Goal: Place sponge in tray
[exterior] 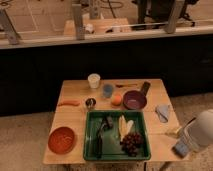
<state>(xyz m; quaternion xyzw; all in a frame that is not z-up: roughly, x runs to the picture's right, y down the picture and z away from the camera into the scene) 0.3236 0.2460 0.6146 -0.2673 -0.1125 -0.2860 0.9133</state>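
Note:
The green tray (90,135) sits at the front middle of the wooden table (75,120). It holds a dark brush (101,132), a banana (124,125) and dark grapes (132,142). A blue finger of my gripper shows at the table's front right corner, right under my white arm (202,131). My gripper (177,140) is there, to the right of the tray. I cannot tell whether it holds anything.
On the table are a white cup (93,80), a blue cup (107,90), an orange (116,100), a purple bowl (134,99), a carrot (69,103), a small can (90,103), an orange bowl (61,139) and a light blue cloth (162,112).

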